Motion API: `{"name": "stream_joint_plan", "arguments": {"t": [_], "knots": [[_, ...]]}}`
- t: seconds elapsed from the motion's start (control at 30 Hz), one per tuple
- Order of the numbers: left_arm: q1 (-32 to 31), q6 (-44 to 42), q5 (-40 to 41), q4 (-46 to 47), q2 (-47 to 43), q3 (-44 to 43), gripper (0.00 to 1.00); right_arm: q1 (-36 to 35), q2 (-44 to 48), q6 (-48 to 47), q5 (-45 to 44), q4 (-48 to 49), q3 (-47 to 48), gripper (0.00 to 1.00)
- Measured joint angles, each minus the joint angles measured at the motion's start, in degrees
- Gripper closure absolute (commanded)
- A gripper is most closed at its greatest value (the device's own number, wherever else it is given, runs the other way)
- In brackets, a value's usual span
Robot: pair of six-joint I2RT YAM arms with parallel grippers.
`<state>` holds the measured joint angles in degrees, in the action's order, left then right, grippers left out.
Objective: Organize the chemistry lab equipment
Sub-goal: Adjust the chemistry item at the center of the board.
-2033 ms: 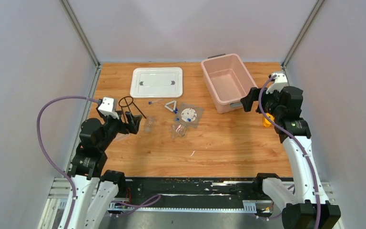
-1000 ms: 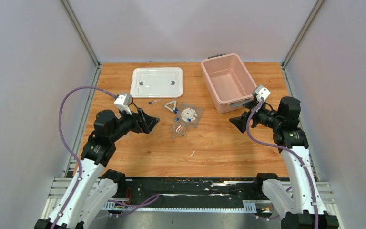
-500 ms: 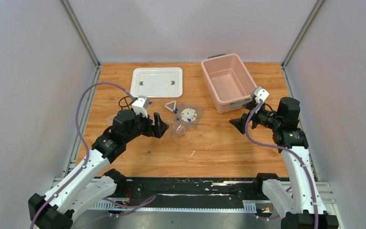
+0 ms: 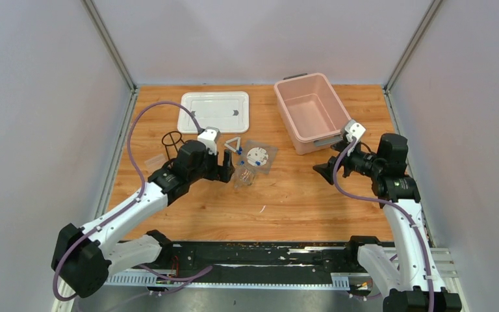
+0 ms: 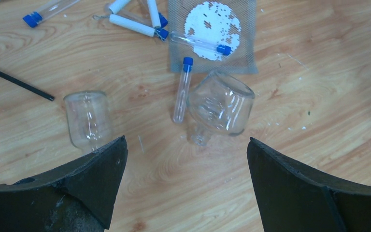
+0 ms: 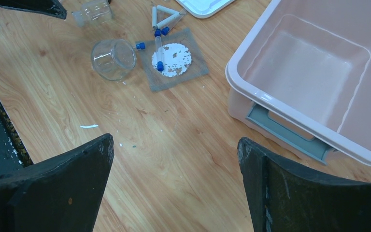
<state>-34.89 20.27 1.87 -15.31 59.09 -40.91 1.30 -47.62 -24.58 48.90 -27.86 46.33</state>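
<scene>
Glass is the worry at this counter (image 4: pixel 286 208), where the left pincer (image 5: pixel 183 145) hangs released over a tight cluster of lab equipment near the middle, jaws wide and holding nothing. Seen from its wrist, a clear glass vessel (image 5: pixel 221 104) lies on its side at 1 o'clock from the gap between the fingers. A blue-capped tube (image 5: pixel 182 89) lies just beside it at 12 o'clock; whether the 2 touch cannot be told. A second glass vessel (image 5: pixel 88 118) lies at 10 o'clock, near a black leg of the wire ring tripod (image 5: pixel 17 82). Farther off, a grey mesh square with a white disc (image 5: pixel 211 34) carries another tube (image 5: pixel 200 43), and the small triangle (image 5: pixel 135 21) sits at its 9 o'clock. The right pincer (image 6: pixel 175 142) is likewise released and empty, poised above bare wood with the pink bin (image 6: pixel 299 72) at its 2 o'clock. The white lid (image 4: pixel 214 112) lies at 11 o'clock on the counter in the overhead view.

Likely trouble: a smooth, rounded vessel lying sideways may roll or squirt out from closing fingers. An off-centre descent could nudge the neighbouring tube across the wood. Lifting the mesh would probably tip its tube off. With 3 items crowded together, 1 finger may land on the wrong piece.
</scene>
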Motion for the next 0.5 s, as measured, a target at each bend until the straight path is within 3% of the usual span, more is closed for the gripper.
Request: {"name": "stream_joint_plan", "arguments": {"t": [0.27, 0.5], "knots": [[0.0, 0.0, 3.7, 6.6, 11.5, -3.3, 0.0, 0.0, -1.7, -1.5, -0.1, -2.8, 0.2, 0.01], [0.3, 5.6, 10.6, 7.5, 24.5, -12.1, 0.0, 0.0, -4.8, -2.9, -1.5, -5.6, 1.6, 0.01]]}}
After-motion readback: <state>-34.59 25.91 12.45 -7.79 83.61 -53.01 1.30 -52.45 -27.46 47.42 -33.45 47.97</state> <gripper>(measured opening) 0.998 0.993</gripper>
